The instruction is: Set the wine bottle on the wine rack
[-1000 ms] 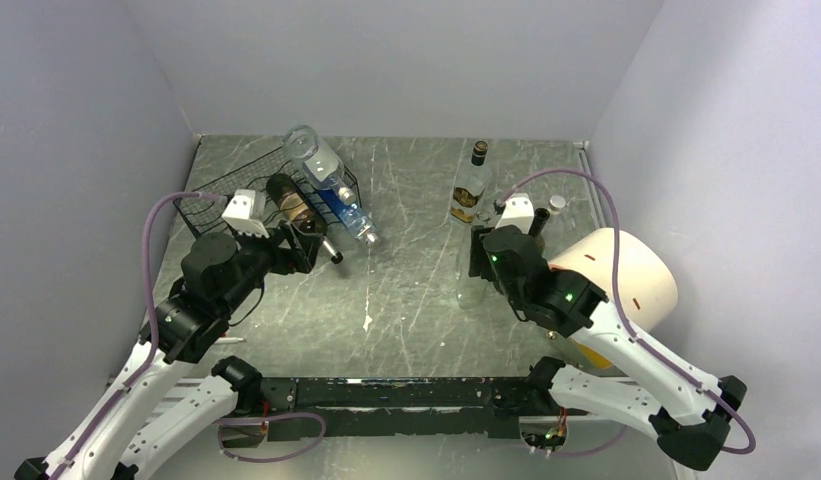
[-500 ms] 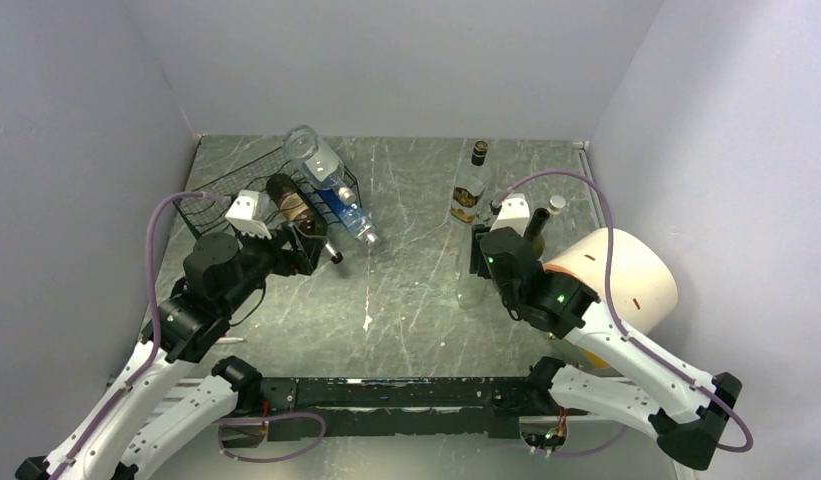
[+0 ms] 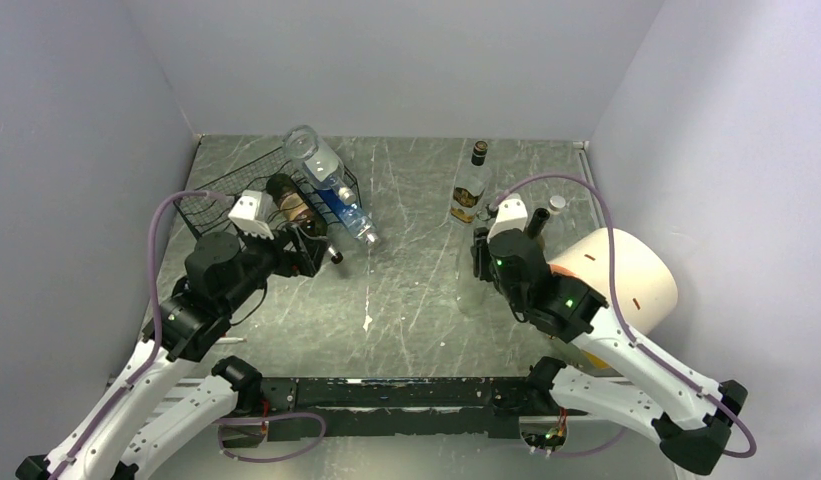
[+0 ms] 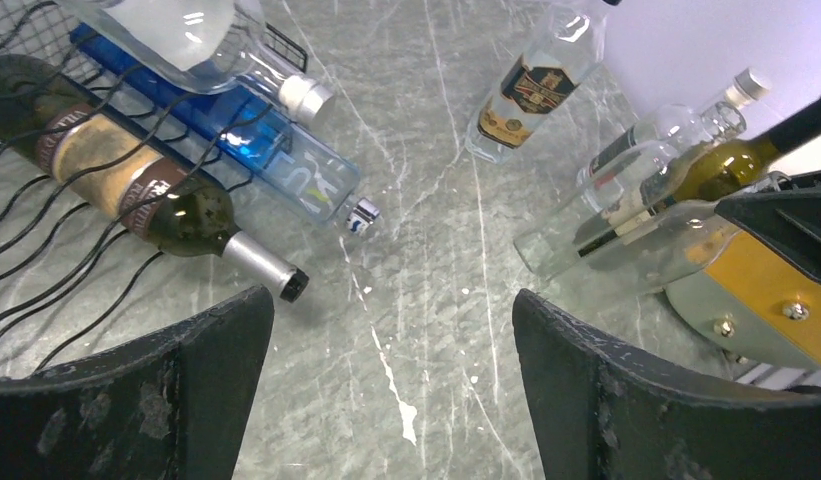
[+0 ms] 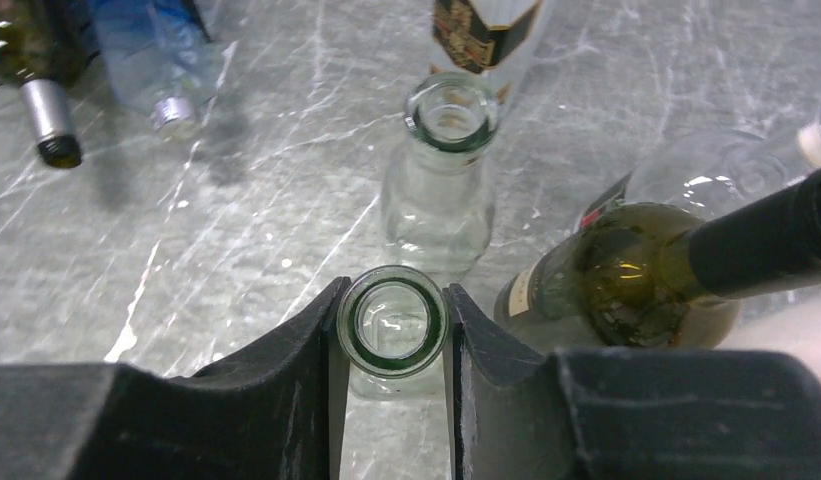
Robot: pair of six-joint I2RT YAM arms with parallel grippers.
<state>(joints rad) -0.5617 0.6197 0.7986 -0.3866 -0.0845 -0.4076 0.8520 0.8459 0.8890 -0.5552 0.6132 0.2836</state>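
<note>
From above, the rack [image 3: 208, 205] sits in the upper left of the frame with three bottles lying on it: a pale bottle [image 3: 311, 155], a dark bottle [image 3: 291, 208] and a blue bottle [image 3: 344, 212]. The left hand [image 3: 308, 252] hovers just below them. At centre right the right hand [image 3: 478, 258] is down at a cluster of standing bottles, though the clear bottle [image 3: 470, 290] it reaches for is faint against the worktop [image 3: 406, 300]. The left wrist view shows the left hand [image 4: 386, 390] spread wide with nothing in it, while the dark bottle [image 4: 116, 175] and blue bottle [image 4: 276, 160] rest in the rack [image 4: 26, 270] at upper left. In the right wrist view the right hand [image 5: 391, 320] is clamped on the clear bottle [image 5: 391, 345], a finger pressed to each side of its neck at lower centre. This bottle seems to stand on the worktop, just in front of a second clear bottle [image 5: 441, 190] and left of a green bottle [image 5: 626, 290]. So the grip looks made. Lifting the bottle, carrying it across to the rack and laying it in a free cradle are all left to do.
</note>
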